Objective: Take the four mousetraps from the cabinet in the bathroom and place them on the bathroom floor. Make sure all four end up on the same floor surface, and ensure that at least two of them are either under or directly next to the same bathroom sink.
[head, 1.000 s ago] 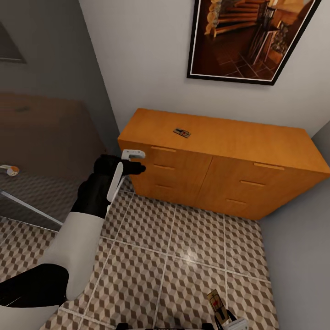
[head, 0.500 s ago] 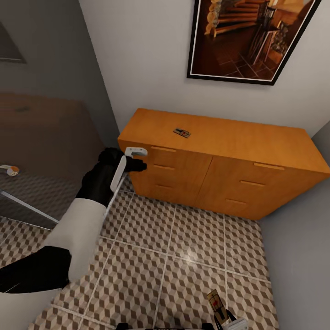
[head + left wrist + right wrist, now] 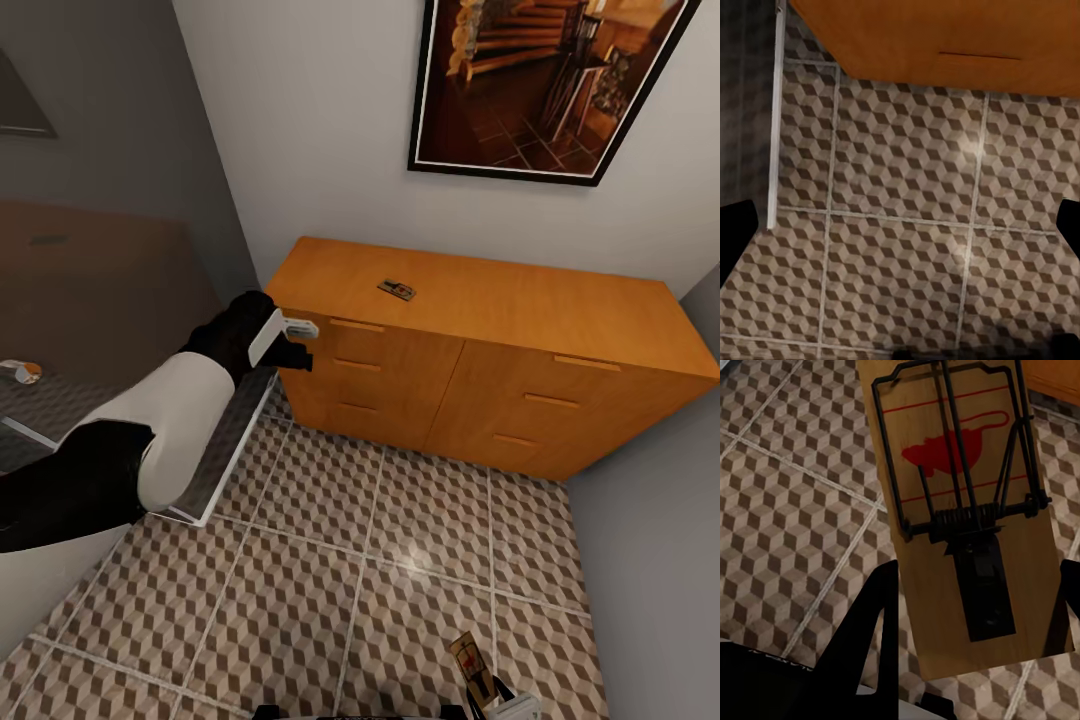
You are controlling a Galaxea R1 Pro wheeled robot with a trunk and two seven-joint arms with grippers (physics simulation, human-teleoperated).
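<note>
mousetrap on cabinet, cabinet on bathroom floor

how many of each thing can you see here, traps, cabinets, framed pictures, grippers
mousetraps: 2, one on the cabinet top, one held in the right gripper
cabinet: 1
framed picture: 1
grippers: 2, left gripper, right gripper
total: 6

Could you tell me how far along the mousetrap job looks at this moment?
No trap is visibly on the bathroom floor yet. In hand: the right pincer grips one mousetrap. Left: another mousetrap lies on the cabinet, near the left pincer, which looks open and empty. The other two and the sink aren't visible.
</note>
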